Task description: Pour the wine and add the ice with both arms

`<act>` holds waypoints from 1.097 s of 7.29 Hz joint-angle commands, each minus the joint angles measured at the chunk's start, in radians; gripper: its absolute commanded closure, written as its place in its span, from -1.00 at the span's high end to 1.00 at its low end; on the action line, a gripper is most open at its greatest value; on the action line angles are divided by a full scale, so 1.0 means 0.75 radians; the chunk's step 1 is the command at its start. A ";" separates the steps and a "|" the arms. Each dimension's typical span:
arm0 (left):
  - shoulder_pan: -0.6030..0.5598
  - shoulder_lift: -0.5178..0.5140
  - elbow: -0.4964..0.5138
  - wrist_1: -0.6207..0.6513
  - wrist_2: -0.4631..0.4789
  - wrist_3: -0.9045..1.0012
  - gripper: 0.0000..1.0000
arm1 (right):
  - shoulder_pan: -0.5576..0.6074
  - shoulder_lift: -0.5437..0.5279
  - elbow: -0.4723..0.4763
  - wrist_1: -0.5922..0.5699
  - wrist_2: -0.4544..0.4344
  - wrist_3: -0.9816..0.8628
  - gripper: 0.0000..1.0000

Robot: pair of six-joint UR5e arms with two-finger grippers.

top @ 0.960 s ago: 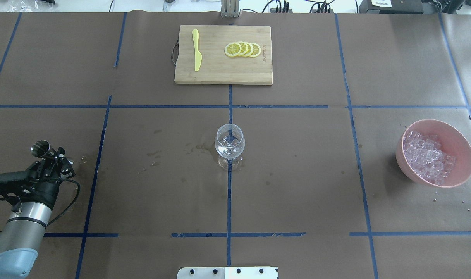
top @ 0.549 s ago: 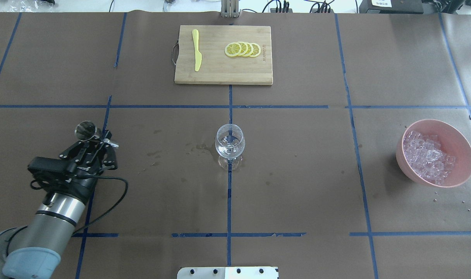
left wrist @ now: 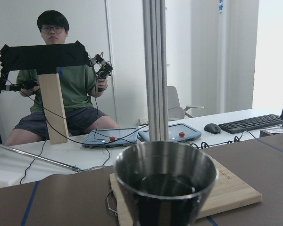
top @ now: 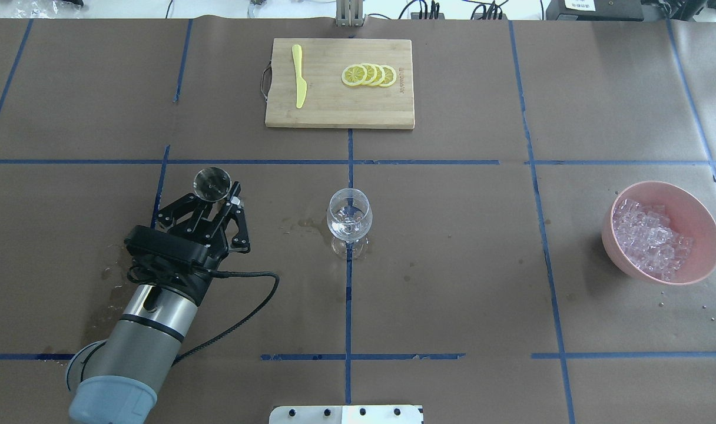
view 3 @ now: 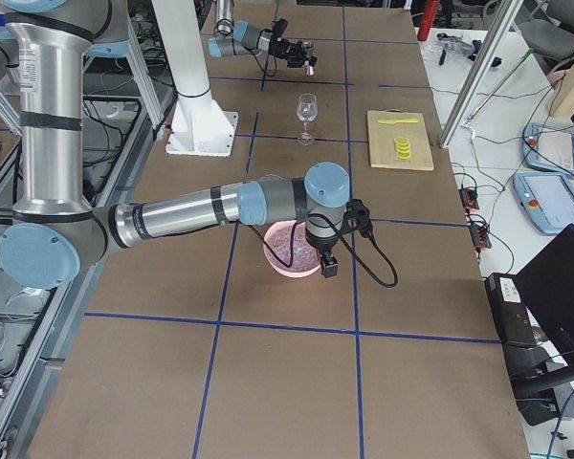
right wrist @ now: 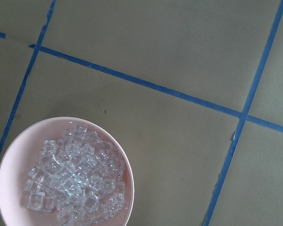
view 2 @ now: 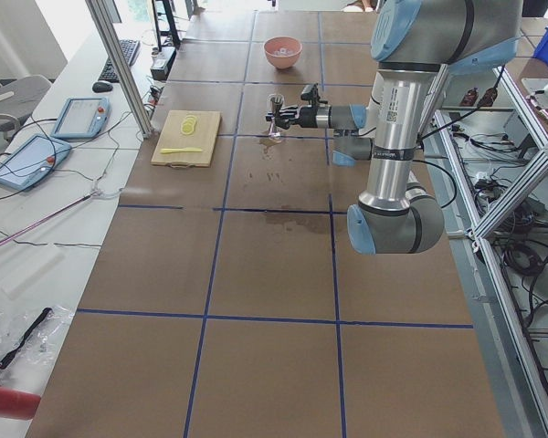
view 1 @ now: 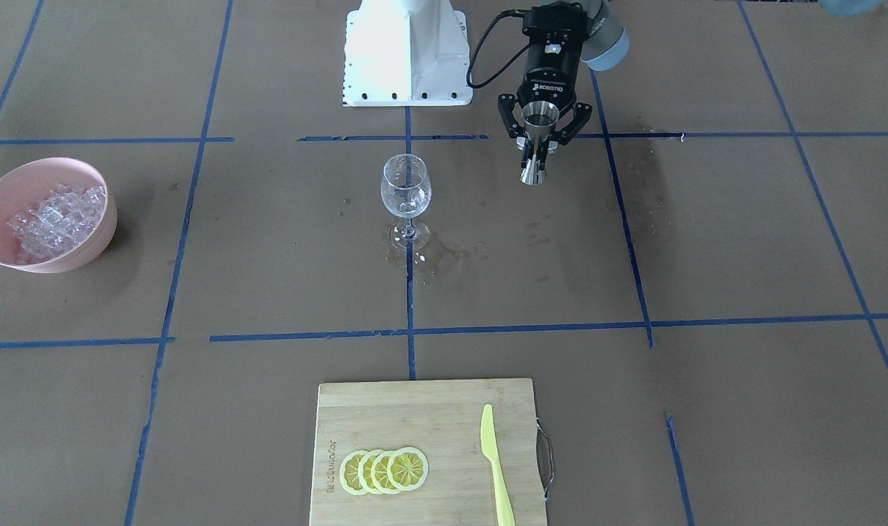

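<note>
My left gripper [top: 218, 199] is shut on a steel jigger [top: 212, 184] and holds it upright above the table, well to the left of the wine glass [top: 349, 221]. In the left wrist view the jigger [left wrist: 165, 183] holds dark liquid. The glass [view 1: 406, 191] stands upright at the table's centre with a little clear content. The ice [top: 649, 235] is heaped in a pink bowl [top: 705, 259] at the right. The right gripper [view 3: 325, 263] hangs over the bowl; it is open. The right wrist view looks down on the ice [right wrist: 75, 181].
A wooden cutting board [top: 334, 112] at the far middle carries lemon slices [top: 370, 75] and a yellow knife [top: 299, 76]. Wet stains [top: 305, 224] lie left of the glass. The white robot base [view 1: 407, 51] stands at the near edge.
My left arm has swung right and forward with the jigger, from the table's left edge toward the wine glass. The glass and bowl have not moved.
</note>
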 commanded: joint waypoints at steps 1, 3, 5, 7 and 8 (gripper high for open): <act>0.004 -0.042 0.017 0.053 -0.012 0.172 -1.00 | 0.000 0.001 -0.002 0.000 0.000 0.000 1.00; 0.004 -0.162 0.015 0.347 -0.043 0.173 -1.00 | 0.000 0.001 0.000 0.002 0.000 0.008 1.00; -0.004 -0.198 0.013 0.511 -0.110 0.195 -1.00 | 0.000 0.001 0.000 0.000 0.000 0.008 1.00; -0.008 -0.255 0.013 0.671 -0.129 0.256 -1.00 | 0.000 0.001 0.002 0.000 0.000 0.008 1.00; -0.012 -0.263 0.013 0.700 -0.131 0.307 -1.00 | 0.002 0.001 0.002 0.000 0.000 0.008 1.00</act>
